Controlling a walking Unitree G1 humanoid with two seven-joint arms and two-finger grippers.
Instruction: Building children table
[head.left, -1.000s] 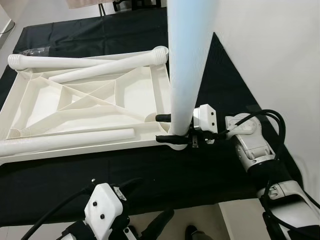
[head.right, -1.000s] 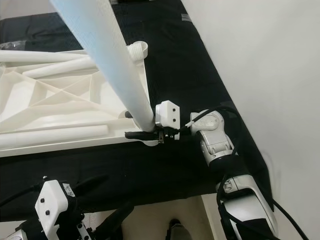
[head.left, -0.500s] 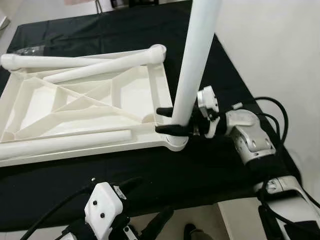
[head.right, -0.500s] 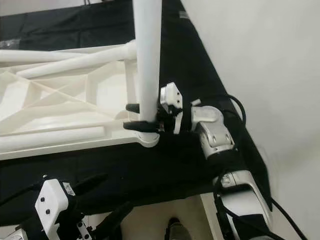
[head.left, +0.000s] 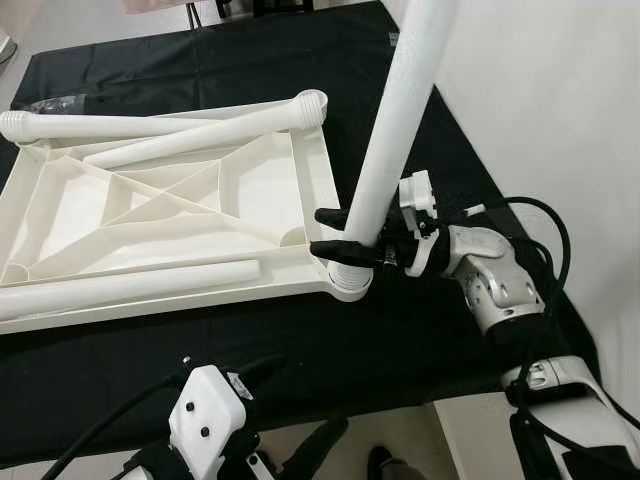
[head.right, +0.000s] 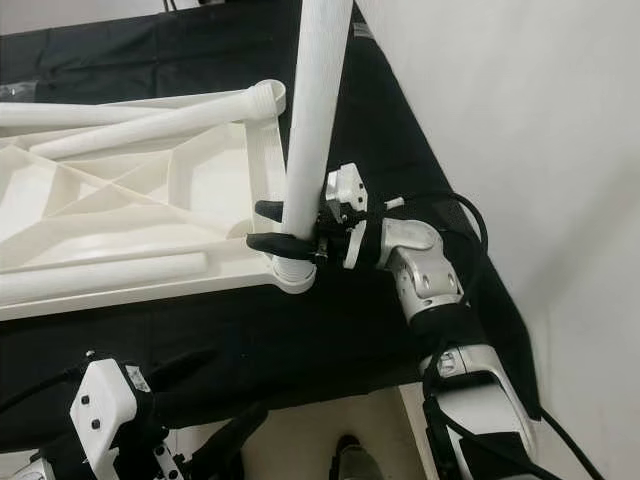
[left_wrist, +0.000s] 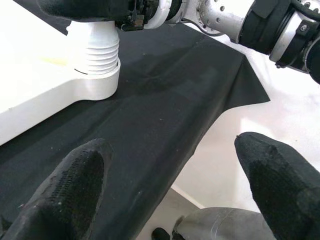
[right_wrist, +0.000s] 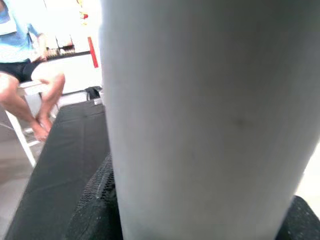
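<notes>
One white table leg stands in the near right corner socket of the upturned white tabletop, which lies on the black cloth over the work table. The right gripper has its two black fingers clamped around the leg just above the socket. A second ago the leg rose almost straight toward the camera; half a second ago it was leaning to the right, and now it leans a little further, with the wrist rolled over with it. In the left wrist view the leg's threaded end sits in the socket with several ridges exposed, so it looks only partly screwed home; the tilt suggests the thread may bind unless the leg is squared up. Two more legs lie across the far edge and another along the near edge, waiting. Low in front, the left gripper hangs idle, fingers spread wide.
</notes>
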